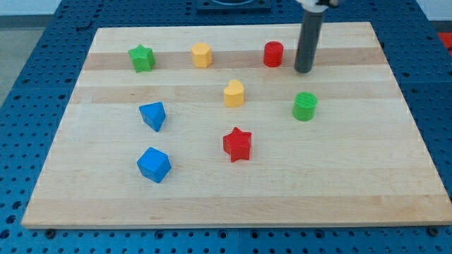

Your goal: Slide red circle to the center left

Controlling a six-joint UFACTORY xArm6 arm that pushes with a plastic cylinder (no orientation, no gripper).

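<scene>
The red circle [273, 53] stands upright near the top edge of the wooden board [233, 204], right of centre; it is a short round cylinder, its axis vertical, with no long side to point any way. No writing or label shows on it or elsewhere.

My tip [303, 70] rests on the board just to the view's right of the red circle, apart from it, touching no block.

Left along the same row sit a yellow hexagon [202, 54] and a green star [142, 58]. Below lie a yellow heart [234, 93], green cylinder [305, 106], blue triangle [153, 115], red star [237, 144] and blue cube [153, 164].
</scene>
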